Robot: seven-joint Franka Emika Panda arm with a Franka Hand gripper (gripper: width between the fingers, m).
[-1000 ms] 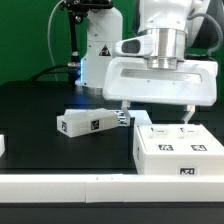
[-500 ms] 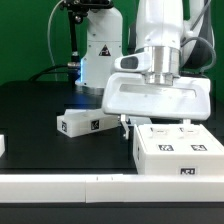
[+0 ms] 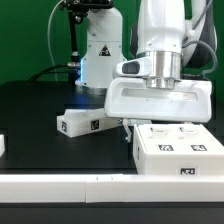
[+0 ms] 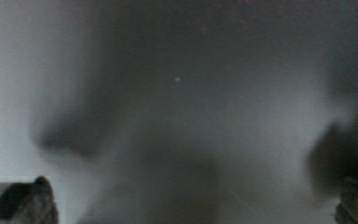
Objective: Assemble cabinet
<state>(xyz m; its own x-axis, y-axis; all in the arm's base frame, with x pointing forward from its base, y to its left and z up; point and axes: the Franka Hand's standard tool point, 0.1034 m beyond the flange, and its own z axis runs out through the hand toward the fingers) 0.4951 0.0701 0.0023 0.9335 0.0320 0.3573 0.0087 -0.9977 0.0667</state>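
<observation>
The white boxy cabinet body (image 3: pixel 176 150) with black-and-white tags stands at the exterior view's right, near the front. A smaller white tagged panel (image 3: pixel 86 122) lies to its left on the black table. My gripper (image 3: pixel 160 121) hangs just above and behind the cabinet body's top, jaws spread wide, nothing between them. One fingertip (image 3: pixel 124 122) shows beside the body's back left corner; the other is hard to make out. The wrist view is a close grey blur, with the gripper (image 4: pixel 185 200) low in it and dark fingertips (image 4: pixel 16 200) in the two corners.
A long white rail (image 3: pixel 100 186) runs along the table's front edge. A small white piece (image 3: pixel 3 145) sits at the exterior view's left edge. The arm's white base (image 3: pixel 100 50) stands at the back.
The gripper has come down. The parts on the table have not moved.
</observation>
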